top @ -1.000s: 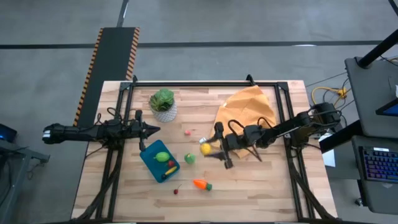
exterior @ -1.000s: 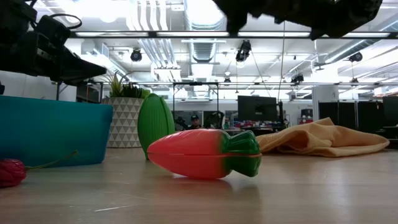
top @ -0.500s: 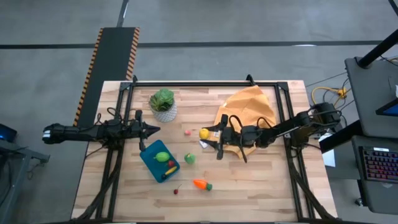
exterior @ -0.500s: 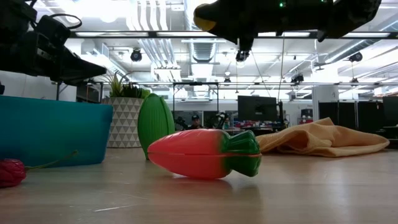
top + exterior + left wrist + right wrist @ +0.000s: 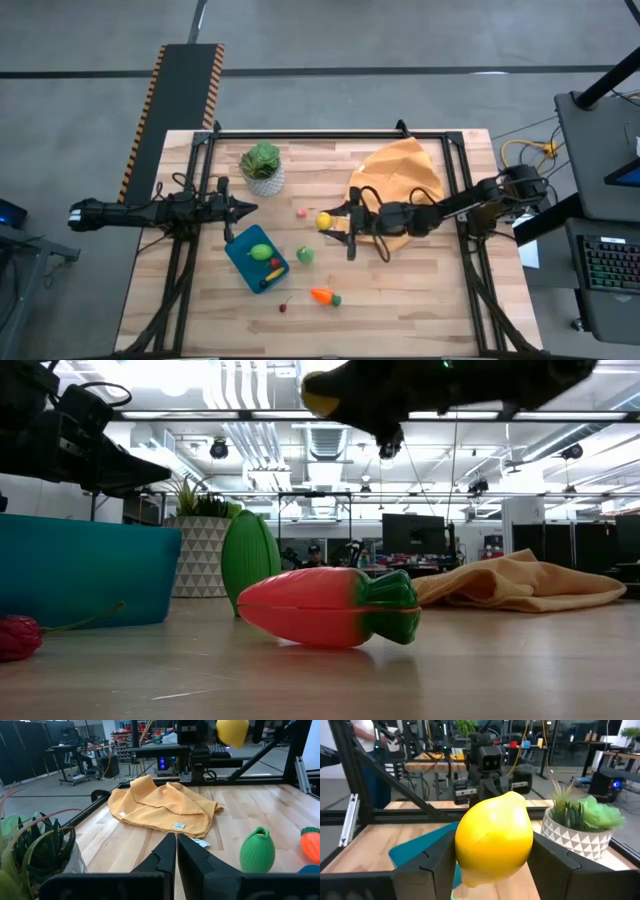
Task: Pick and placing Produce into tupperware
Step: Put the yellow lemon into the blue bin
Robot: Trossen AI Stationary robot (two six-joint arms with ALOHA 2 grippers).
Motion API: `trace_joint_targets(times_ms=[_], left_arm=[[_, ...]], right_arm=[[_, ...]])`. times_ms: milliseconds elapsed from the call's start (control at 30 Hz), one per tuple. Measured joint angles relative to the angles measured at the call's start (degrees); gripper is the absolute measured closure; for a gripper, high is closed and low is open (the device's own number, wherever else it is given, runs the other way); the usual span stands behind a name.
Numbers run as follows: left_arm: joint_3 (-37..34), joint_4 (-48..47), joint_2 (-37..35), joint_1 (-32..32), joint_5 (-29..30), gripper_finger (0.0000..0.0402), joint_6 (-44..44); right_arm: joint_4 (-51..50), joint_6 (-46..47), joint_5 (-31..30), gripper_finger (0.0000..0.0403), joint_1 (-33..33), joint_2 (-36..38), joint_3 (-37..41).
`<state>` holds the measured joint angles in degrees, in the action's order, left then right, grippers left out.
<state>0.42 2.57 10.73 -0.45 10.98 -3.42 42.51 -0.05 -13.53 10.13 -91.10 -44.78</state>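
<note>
Lemon (image 5: 494,837) gripped in right claw (image 5: 331,226), held above bench (image 5: 420,300), right of tub (image 5: 256,261) — not yet placed. Tub holds a few pieces; green fruit (image 5: 304,255), carrot (image 5: 324,296) and two small red pieces remain outside. Left claw (image 5: 175,851) closed, waiting by tub.

Light wooden slatted worktop (image 5: 400,290) inside black metal frame. Leafy green plant in white patterned pot (image 5: 262,167) near far left corner. Crumpled orange cloth (image 5: 400,170) at far right, small white tag (image 5: 179,825) on its edge.
</note>
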Motion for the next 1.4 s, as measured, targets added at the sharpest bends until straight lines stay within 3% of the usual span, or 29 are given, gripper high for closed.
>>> trace_joint_targets(times_ms=[533,1000,1200,1400], left_arm=[[0.0,0.2,-0.1,0.0,0.1,0.0402,0.0],[0.0,0.4,-0.1,0.0,0.0,0.0402,0.0],[0.0,0.3,-0.1,0.0,0.0,0.0402,0.0],[0.0,0.3,-0.2,0.0,0.0,0.0402,-0.1]], right_arm=[[-14.0,-0.6,10.6,0.0206,0.0,-19.0,-26.5],[-37.8,1.5,14.0,0.0206,0.0,-34.8,-51.7],[-47.1,1.9,14.0,0.0206,0.0,-38.0,-58.1],[-47.7,3.1,14.2,0.0206,0.1,-39.5,-60.0]])
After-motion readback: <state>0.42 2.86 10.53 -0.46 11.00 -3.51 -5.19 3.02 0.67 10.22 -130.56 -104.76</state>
